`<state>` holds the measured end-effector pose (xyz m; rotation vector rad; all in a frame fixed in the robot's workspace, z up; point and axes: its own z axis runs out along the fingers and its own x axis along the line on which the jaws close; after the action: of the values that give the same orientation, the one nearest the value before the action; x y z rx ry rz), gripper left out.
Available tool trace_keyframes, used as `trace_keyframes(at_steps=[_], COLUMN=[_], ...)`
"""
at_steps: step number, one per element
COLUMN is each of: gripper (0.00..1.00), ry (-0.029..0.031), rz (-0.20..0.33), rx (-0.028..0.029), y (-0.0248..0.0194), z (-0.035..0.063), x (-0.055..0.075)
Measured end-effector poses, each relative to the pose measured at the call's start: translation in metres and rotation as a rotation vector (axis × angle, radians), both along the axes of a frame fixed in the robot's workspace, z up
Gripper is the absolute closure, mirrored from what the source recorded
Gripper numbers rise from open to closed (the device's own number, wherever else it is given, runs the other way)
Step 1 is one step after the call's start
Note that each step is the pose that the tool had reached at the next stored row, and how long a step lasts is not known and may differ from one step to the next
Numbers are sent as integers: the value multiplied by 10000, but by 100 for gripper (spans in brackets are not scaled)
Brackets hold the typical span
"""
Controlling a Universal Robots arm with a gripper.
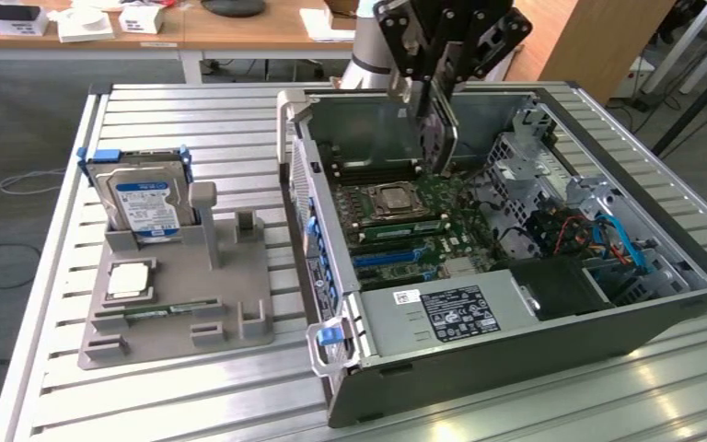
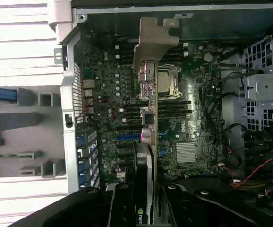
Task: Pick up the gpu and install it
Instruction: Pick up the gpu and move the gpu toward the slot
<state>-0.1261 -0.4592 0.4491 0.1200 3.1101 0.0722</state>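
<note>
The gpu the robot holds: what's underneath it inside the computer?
Under the gpu lies the motherboard, with its processor socket and slots. The strip directly beneath the card is covered.

The scene is taken in by the exterior view from high up and to one side, at a middling distance, tilted down across the slatted table, so that the whole open computer case and the grey holder at the exterior view's left are seen, with desks behind. The wrist view is set close above the case and aimed straight down along the gpu clamped in the gripper. The motherboard, its processor socket and part of the holder are shared by both views
</note>
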Motion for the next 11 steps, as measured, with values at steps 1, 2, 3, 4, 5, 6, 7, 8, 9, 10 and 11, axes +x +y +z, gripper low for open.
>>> trace_keyframes(at_steps=[1, 2, 3, 4, 5, 6, 7, 8, 9, 10, 11], gripper=[73, 73, 73, 73, 73, 73, 73, 73, 73, 73, 73], ry=[0, 1, 1, 1, 1, 1, 1, 2, 1, 1, 0], rz=[2, 0, -1, 1, 1, 0, 0, 1, 1, 0, 0], rx=[0, -1, -1, -1, -1, -1, -2, -1, -1, -1, 0], y=[0, 0, 0, 0, 0, 0, 0, 0, 0, 0, 0], z=[0, 0, 1, 1, 1, 1, 1, 1, 0, 0, 0], x=[46, 92, 137, 183, 229, 270, 304, 333, 361, 384, 410])
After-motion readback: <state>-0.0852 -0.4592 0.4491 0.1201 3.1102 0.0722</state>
